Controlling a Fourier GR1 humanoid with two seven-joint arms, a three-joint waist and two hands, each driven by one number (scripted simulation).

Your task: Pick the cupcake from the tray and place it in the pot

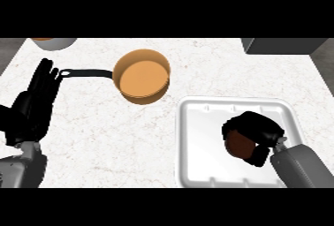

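Observation:
A brown cupcake [238, 145] lies in the white tray [195, 145] at the lower right of the head view. My right hand [256, 129] is curled over it from the right, its fingers wrapped round the top and side, so only the cupcake's left part shows. The orange pot [142, 77] with a black handle [85, 72] stands on the counter up and to the left of the tray. My left hand [38, 99] rests open at the left edge, fingers straight and pointing up, near the tip of the pot's handle.
A light bowl [52, 42] with an orange inside peeks in at the top left. A dark grey block [284, 45] sits at the top right corner. White marble counter [104, 132] stretches between the left hand and the tray.

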